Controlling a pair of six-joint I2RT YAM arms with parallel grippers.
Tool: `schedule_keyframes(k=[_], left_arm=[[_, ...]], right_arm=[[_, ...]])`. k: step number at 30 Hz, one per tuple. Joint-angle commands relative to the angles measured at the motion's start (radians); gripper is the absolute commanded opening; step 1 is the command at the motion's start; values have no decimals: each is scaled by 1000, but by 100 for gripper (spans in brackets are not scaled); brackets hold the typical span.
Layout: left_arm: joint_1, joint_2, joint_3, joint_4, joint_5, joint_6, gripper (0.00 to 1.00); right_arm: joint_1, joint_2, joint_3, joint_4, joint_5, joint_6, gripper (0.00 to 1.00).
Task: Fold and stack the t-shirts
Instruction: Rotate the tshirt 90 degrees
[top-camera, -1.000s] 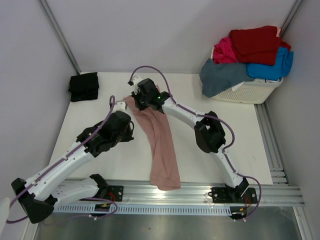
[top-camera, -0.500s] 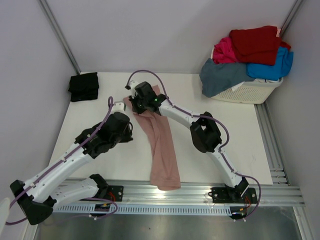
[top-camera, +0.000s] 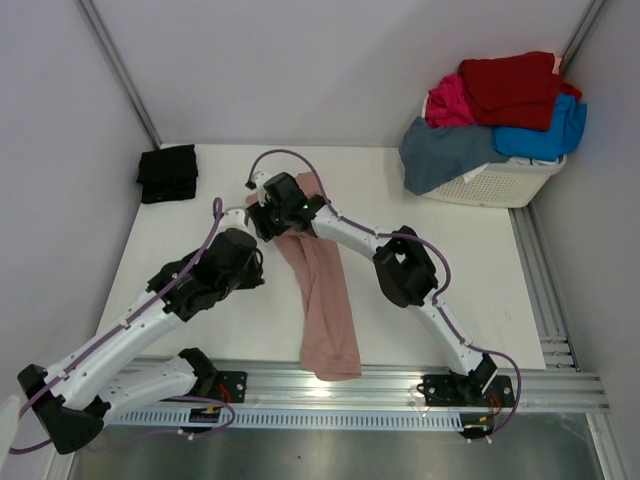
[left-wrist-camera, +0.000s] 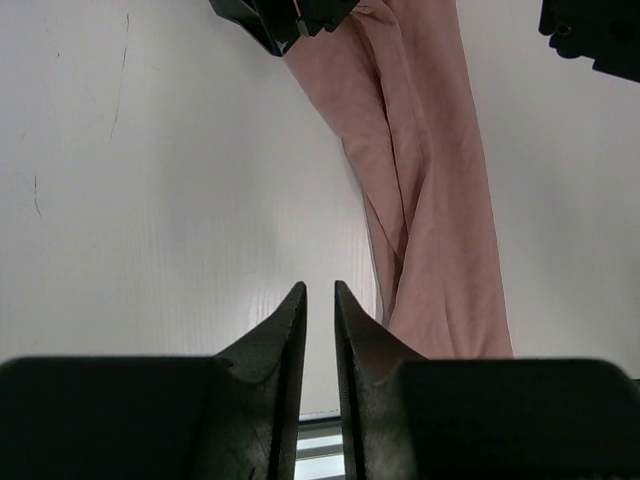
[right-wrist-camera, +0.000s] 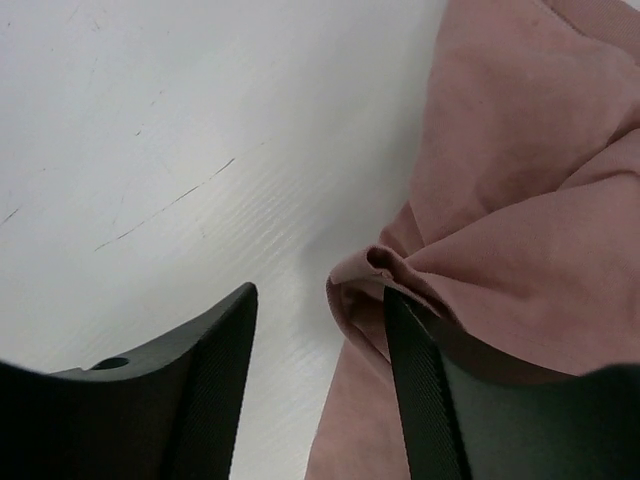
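Note:
A dusty-pink t-shirt (top-camera: 325, 290), folded into a long strip, runs from close to the back edge to the near edge. It also shows in the left wrist view (left-wrist-camera: 430, 220). My right gripper (top-camera: 263, 218) is at its far-left end, low over the table. Its jaws (right-wrist-camera: 320, 295) are open, and a bunched fold of the pink t-shirt (right-wrist-camera: 520, 150) rests against the right finger (right-wrist-camera: 420, 380). My left gripper (top-camera: 255, 258) hovers just left of the strip. Its fingers (left-wrist-camera: 320, 290) stand a narrow gap apart with nothing between them. A folded black t-shirt (top-camera: 168, 172) lies at the far left.
A white slatted basket (top-camera: 500, 185) stands at the far right, heaped with red (top-camera: 515, 88), magenta (top-camera: 450, 100), bright-blue (top-camera: 545, 135) and slate-blue (top-camera: 445, 152) tees. Grey walls close the sides. An aluminium rail (top-camera: 400, 385) runs along the near edge.
My right gripper came down toward the table and began to open. The left arm shifted slightly toward me.

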Motion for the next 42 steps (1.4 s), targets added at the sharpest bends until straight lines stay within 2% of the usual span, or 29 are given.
schedule_keyframes(k=[1, 5, 12, 22, 25, 28, 39, 42], left_arm=[[8, -26, -5, 10, -2, -20, 20], [8, -58, -14, 7, -18, -22, 20], [8, -158, -72, 56, -18, -3, 21], [8, -127, -68, 72, -7, 27, 21], [8, -118, -69, 81, 5, 38, 21], [8, -109, -69, 79, 12, 44, 21], [8, -109, -68, 72, 10, 70, 21], [8, -104, -62, 72, 5, 75, 21]], right_arm=[[-4, -83, 35, 25, 33, -15, 59], [-47, -114, 29, 31, 37, 42, 63], [-161, -169, -70, 114, -38, 189, 59], [-193, -132, -72, 38, 65, 191, 56], [-205, -111, -77, 29, 71, 205, 53], [-213, -89, -78, 22, 74, 213, 46], [-239, -35, -103, 8, 94, 203, 44], [-246, -31, -121, 17, 80, 209, 40]])
